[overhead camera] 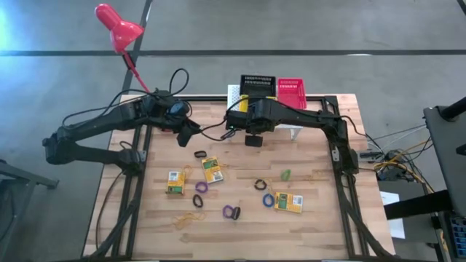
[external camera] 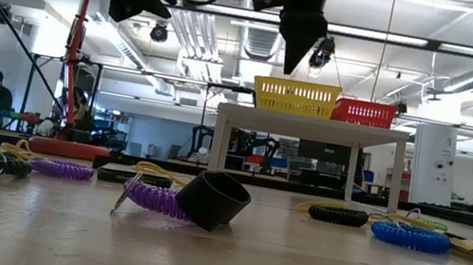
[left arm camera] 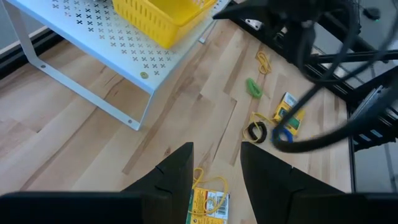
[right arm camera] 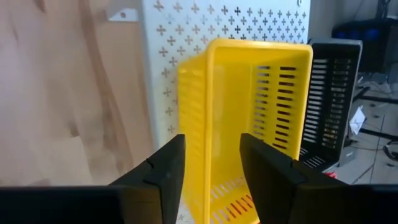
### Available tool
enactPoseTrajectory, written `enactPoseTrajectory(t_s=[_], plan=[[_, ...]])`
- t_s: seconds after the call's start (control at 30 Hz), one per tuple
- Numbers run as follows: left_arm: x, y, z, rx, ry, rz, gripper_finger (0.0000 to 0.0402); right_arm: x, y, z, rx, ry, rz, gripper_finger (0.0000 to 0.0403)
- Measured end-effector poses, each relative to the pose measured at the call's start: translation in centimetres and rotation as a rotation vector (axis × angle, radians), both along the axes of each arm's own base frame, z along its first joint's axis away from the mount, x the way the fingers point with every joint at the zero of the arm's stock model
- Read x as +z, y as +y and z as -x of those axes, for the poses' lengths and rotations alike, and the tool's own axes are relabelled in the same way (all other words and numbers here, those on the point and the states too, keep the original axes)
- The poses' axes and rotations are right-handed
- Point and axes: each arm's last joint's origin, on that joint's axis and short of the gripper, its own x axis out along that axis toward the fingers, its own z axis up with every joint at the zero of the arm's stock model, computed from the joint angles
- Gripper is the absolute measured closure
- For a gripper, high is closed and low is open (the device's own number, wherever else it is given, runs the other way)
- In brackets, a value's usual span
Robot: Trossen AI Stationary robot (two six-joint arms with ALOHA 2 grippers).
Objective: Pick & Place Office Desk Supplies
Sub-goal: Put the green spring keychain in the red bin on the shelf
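My right gripper (right arm camera: 211, 168) is open and hangs just above the yellow tray (right arm camera: 249, 124), clear of its rim in the low view (external camera: 293, 60). That tray stands beside a black tray (overhead camera: 258, 81) and a red tray (overhead camera: 291, 91) on the white perforated stand (left arm camera: 93, 43). My left gripper (left arm camera: 216, 168) is open and empty, raised over the table's far left part (overhead camera: 186, 135). Three yellow-green card boxes (overhead camera: 212, 169) (overhead camera: 175, 182) (overhead camera: 289, 202) lie flat on the wooden table, with purple (overhead camera: 231, 212), black (overhead camera: 200, 154) and blue (overhead camera: 268, 199) rings and thin yellow rubber bands (overhead camera: 188, 216) among them.
A red desk lamp (overhead camera: 116, 25) stands beyond the far left corner. Cables trail from both arms over the table's far part. A green ring (overhead camera: 285, 175) lies right of centre. The table's black frame rails (overhead camera: 342, 189) run along both sides. Bare wood shows along the near edge.
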Motion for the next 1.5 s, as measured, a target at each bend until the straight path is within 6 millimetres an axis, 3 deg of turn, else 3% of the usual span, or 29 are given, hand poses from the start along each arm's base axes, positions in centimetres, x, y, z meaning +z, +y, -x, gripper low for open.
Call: enactPoseTrajectory(t_s=[0.23, 0.43, 0.6, 0.83, 0.97, 1.07, 1.2, 1.33, 1.5], plan=[[0.0, 0.0, 0.0, 0.000, 0.000, 0.000, 0.0264, 3.1, 1.7, 1.8, -0.050, -0.148, -0.031, 0.0215], [0.0, 0.0, 0.0, 0.001, 0.000, 0.001, 0.0264, 6.9, 4.2, 5.2, -0.058, -0.352, -0.315, 0.0203], [0.0, 0.0, 0.0, 0.000, -0.001, 0.000, 0.0264, 6.4, 7.1, 8.6, -0.098, -0.410, -0.365, 0.0202], [0.0, 0.0, 0.0, -0.006, 0.000, -0.007, 0.0264, 1.2, 10.6, 14.9, -0.412, -0.440, -0.401, 0.0202], [0.0, 0.0, 0.0, -0.010, 0.000, -0.011, 0.0264, -2.6, 11.3, 16.9, -0.690, -0.515, -0.473, 0.0202], [0.0, 0.0, 0.0, -0.021, 0.002, -0.025, 0.0264, -5.4, 11.3, 16.9, -0.736, -0.521, -0.580, 0.0202], [0.0, 0.0, 0.0, -0.023, 0.001, -0.028, 0.0264, -9.1, 11.6, 16.0, -0.637, -0.519, -0.670, 0.0202], [0.0, 0.0, 0.0, -0.022, 0.002, -0.028, 0.0264, -12.6, 11.3, 15.7, -0.620, -0.418, -0.629, 0.0202], [0.0, 0.0, 0.0, -0.008, 0.000, -0.008, 0.0264, -15.4, 11.0, 14.9, -0.599, -0.306, -0.570, 0.0212]])
